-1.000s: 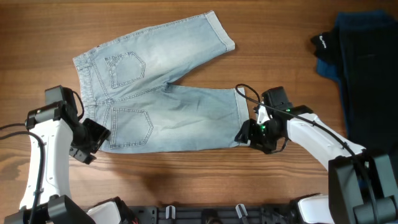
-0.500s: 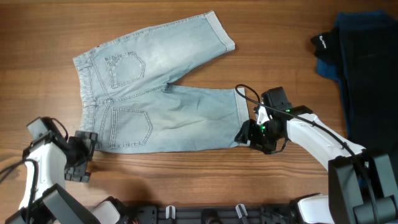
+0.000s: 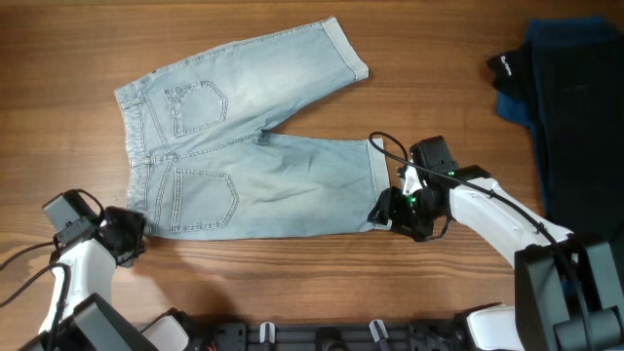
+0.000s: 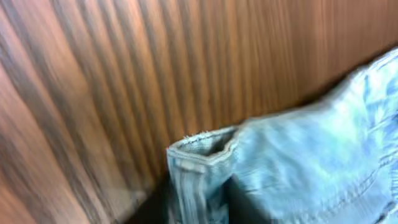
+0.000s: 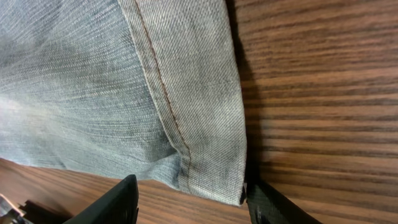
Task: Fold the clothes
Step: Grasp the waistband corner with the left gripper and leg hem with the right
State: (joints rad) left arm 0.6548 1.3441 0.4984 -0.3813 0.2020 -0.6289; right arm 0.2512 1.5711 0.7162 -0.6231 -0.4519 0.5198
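Your right jaws stand spread, one on either side of the near corner of the cuffed hem (image 5: 186, 112), which lies flat on the wood between them. Your left jaws sit just beside the near end of the waistband (image 4: 199, 155), by the near left corner of the brown wood-grain tabletop (image 3: 439, 58); that wrist view is blurred, so you cannot tell how they stand.

A thin black cable (image 3: 385, 144) loops off the right arm beside the hem. Well apart, at the far right corner, a black garment (image 3: 575, 127) with a small white logo (image 3: 504, 61) lies on a crumpled dark blue cloth (image 3: 512, 105).

The light blue faded denim shorts (image 3: 244, 146) lie flat left of centre, stitched back pockets up. Their long axis runs left to right: waistband toward the left edge, near leg along the near edge, other leg angled toward the far edge.
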